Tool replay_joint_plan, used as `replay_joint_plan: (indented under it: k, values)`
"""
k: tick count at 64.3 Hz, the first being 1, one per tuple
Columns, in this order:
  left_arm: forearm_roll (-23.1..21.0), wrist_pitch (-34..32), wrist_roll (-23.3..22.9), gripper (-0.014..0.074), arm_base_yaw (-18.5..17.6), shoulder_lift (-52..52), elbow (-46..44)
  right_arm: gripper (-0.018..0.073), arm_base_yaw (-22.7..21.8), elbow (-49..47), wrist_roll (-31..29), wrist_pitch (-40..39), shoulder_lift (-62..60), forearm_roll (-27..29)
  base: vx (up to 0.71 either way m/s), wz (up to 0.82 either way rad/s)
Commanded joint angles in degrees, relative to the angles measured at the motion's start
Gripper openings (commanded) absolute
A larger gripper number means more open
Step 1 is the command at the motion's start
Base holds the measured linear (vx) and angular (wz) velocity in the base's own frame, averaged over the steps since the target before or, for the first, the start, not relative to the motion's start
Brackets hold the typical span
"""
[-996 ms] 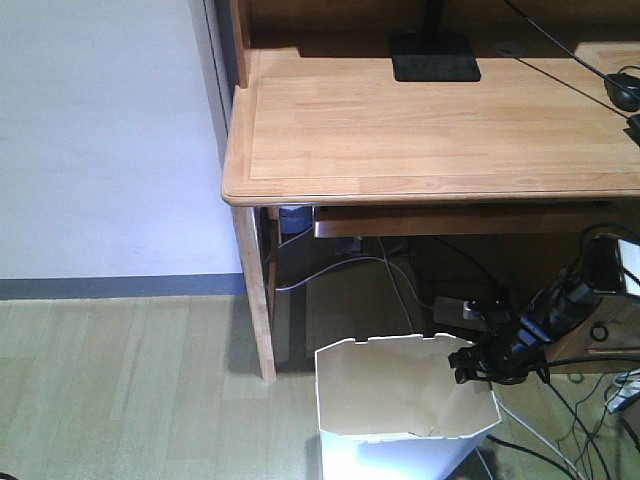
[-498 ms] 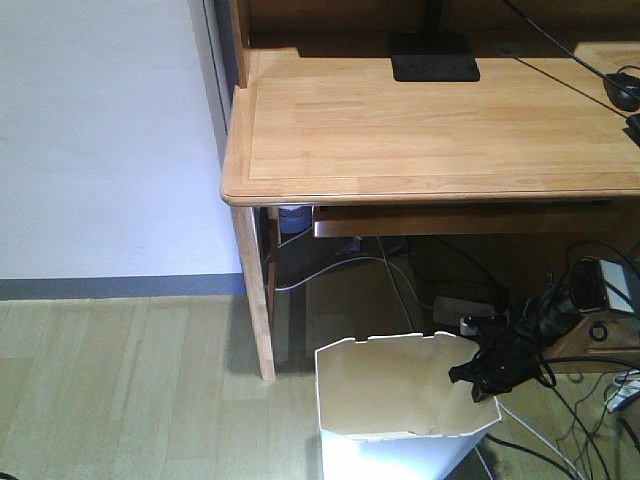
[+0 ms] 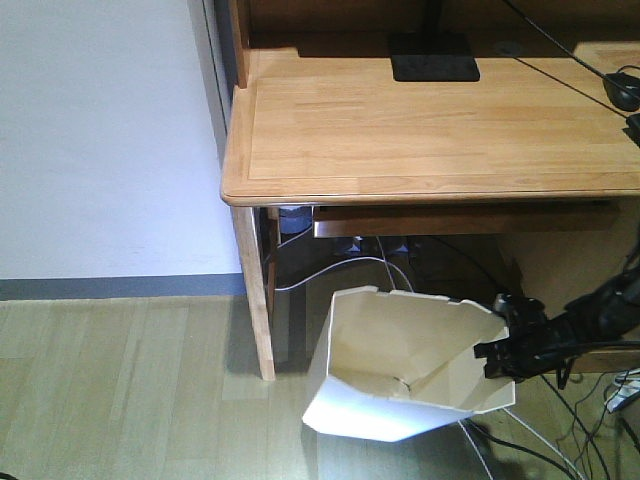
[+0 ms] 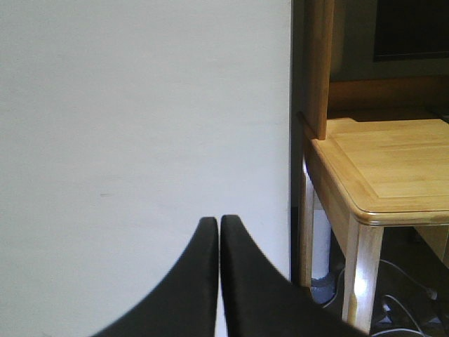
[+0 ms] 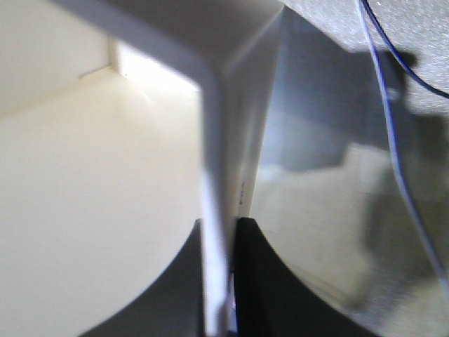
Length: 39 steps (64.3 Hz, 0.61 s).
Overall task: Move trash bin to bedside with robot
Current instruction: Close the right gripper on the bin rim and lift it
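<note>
The trash bin (image 5: 84,210) fills most of the frame, seen very close and blurred. Its white wall runs edge-on down the middle, with the cream inside on the left and the shaded outer face on the right. The right gripper (image 5: 219,235) has its 2 dark jaws pressed against this wall, 1 on each side. A thin cable (image 5: 393,154) hangs down the right, in front of a speckled surface (image 5: 414,28).

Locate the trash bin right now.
Front view, lower centre-right: the trash bin is tilted in front of the desk, just right of the desk leg, its right rim clamped by the right gripper.
</note>
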Motion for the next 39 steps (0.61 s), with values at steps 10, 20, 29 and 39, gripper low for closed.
replay_joint_plan:
  k: [10,20,29,39]
  values:
    - [-0.12,-4.18,-0.25,-0.0006,-0.05,-0.31,-1.38,-0.0005,-6.36,13.47,-11.86,19.01,-14.33,5.64,0.00,0.00]
    - [-0.12,-4.18,-0.25,-0.0006,-0.05,-0.31,-1.38,-0.0005,-7.51,19.62,-11.80,19.23,-19.03,5.52,0.00,0.00]
    - [-0.12,-4.18,-0.25,-0.0006,-0.05,-0.31,-1.38,-0.0005,-7.76,20.90,-11.74,21.65,-20.71,5.36,0.00,0.00]
    - [-0.12,-4.18,-0.25,-0.0006,-0.05,-0.31,-1.38,-0.0005,-7.76,20.90,-11.74,23.02,-20.71,5.52,0.00,0.00]
